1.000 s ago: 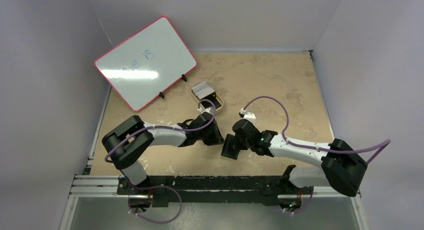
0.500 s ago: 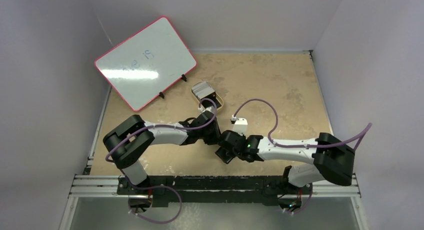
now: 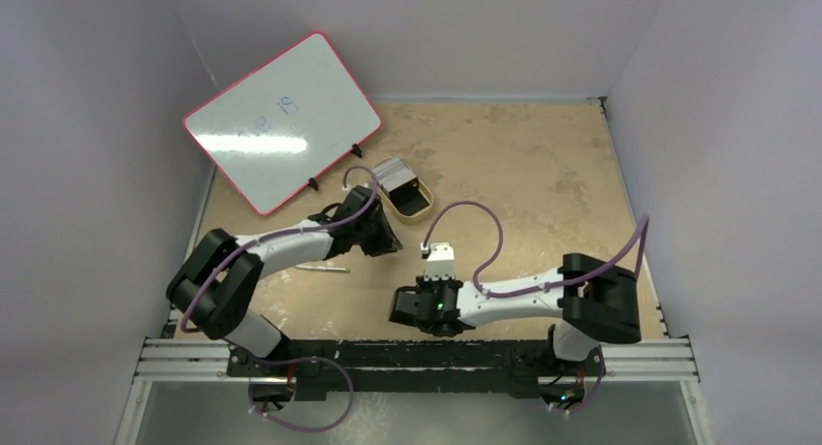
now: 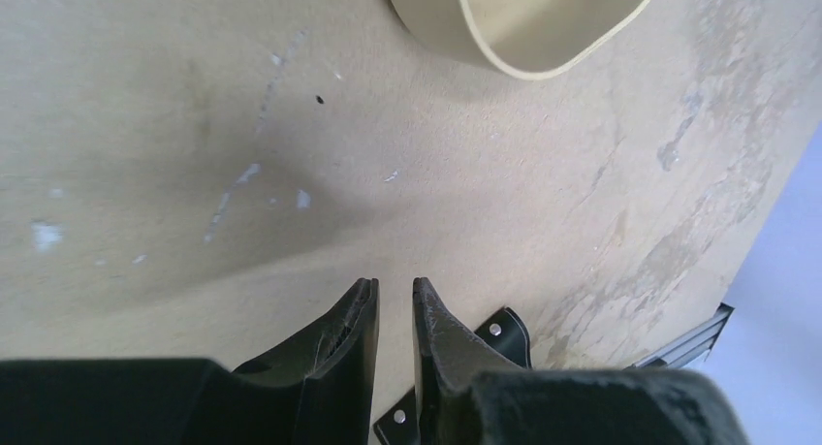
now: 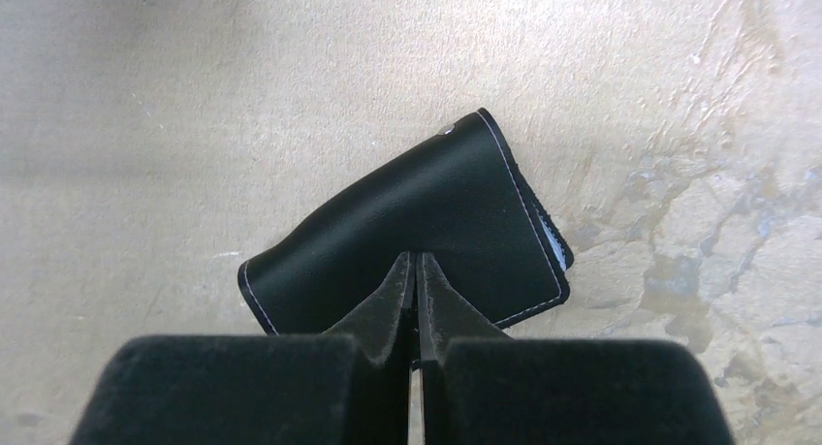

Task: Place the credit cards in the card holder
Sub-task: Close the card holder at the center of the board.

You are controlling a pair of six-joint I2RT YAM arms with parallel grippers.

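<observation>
Up top: mottled tan surface (image 3: 543,174) boxed in by pale walls, pink-framed whiteboard (image 3: 281,125) propped back-left. Spotting the credit cards (image 3: 391,172) stacked at the far end of a tan tin (image 3: 415,203). Left wrist: left claw (image 4: 394,285) narrowly parted, empty, tin ahead. Right wrist: right claw (image 5: 416,261) clenched tight over the black card holder (image 5: 456,203), lying closed on the surface.

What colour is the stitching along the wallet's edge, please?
White, on the black wallet; clearest in the right wrist view.
</observation>
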